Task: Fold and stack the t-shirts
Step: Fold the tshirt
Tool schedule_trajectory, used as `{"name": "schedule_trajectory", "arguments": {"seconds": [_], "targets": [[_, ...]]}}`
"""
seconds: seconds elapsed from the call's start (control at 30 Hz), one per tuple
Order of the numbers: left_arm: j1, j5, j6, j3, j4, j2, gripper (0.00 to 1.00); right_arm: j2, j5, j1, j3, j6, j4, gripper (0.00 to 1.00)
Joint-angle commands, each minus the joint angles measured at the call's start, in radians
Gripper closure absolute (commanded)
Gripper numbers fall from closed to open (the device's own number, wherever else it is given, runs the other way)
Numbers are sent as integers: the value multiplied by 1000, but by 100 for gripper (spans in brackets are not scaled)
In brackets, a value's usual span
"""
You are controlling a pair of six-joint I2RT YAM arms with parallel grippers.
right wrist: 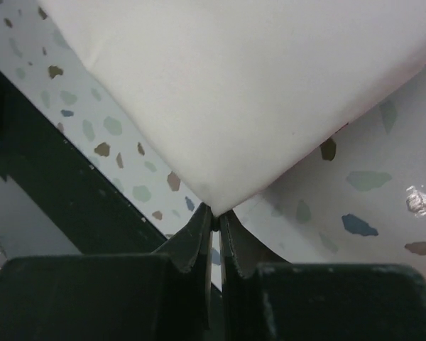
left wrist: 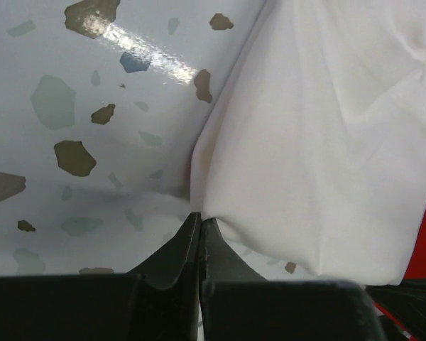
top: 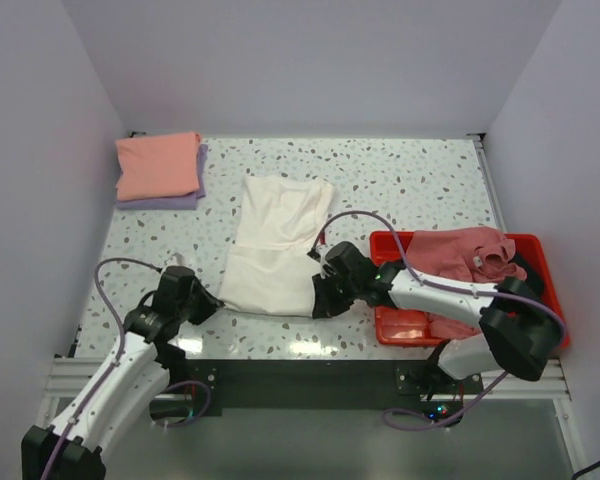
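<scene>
The cream-white t-shirt (top: 275, 245) lies lengthwise in the middle of the table, folded narrow. My left gripper (top: 212, 298) is shut on its near left corner; in the left wrist view the cloth (left wrist: 319, 142) runs from the closed fingertips (left wrist: 200, 219). My right gripper (top: 320, 303) is shut on its near right corner; in the right wrist view the cloth (right wrist: 241, 92) comes to a point at the fingertips (right wrist: 216, 210). A folded salmon-pink t-shirt (top: 158, 165) lies on a lavender one (top: 190, 198) at the far left. A dusty rose t-shirt (top: 460, 255) lies crumpled in the red tray (top: 410, 325).
The red tray stands at the right, close to my right arm. The table's dark front edge (right wrist: 64, 177) runs just below both grippers. Grey walls close in the left, back and right sides.
</scene>
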Motion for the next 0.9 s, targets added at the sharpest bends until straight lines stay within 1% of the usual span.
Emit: {"name": "schedule_trajectory", "arguments": {"seconds": [0.0,0.1,0.13,0.2,0.3,0.43,0.47,0.6,0.73,0.87], "targets": [[3,27,-51,102,-135,-125,100,-92,-112,4,32,26,-121,94],[2,-22,-28,200,-204,-197,100,-143,-196,4,74,12,-210,95],[3,-48,-14,258,-238,-207,100,-160,-237,4,109,-1,-269,94],[3,-82,3,318,-270,-227,100,-170,-280,4,146,-17,-358,94],[3,-128,26,424,-339,-232,100,-186,-365,4,209,-46,-446,93],[3,-159,35,501,-399,-239,100,-192,-486,6,253,-43,-488,95],[3,-163,35,527,-419,-241,100,-195,-539,9,261,-25,-486,95],[3,-191,37,599,-454,-262,100,-226,-632,35,273,47,-453,97],[5,-232,46,686,-494,-268,100,-264,-687,81,275,144,-397,98],[3,-246,55,711,-497,-267,100,-266,-696,98,275,180,-373,98]]}}
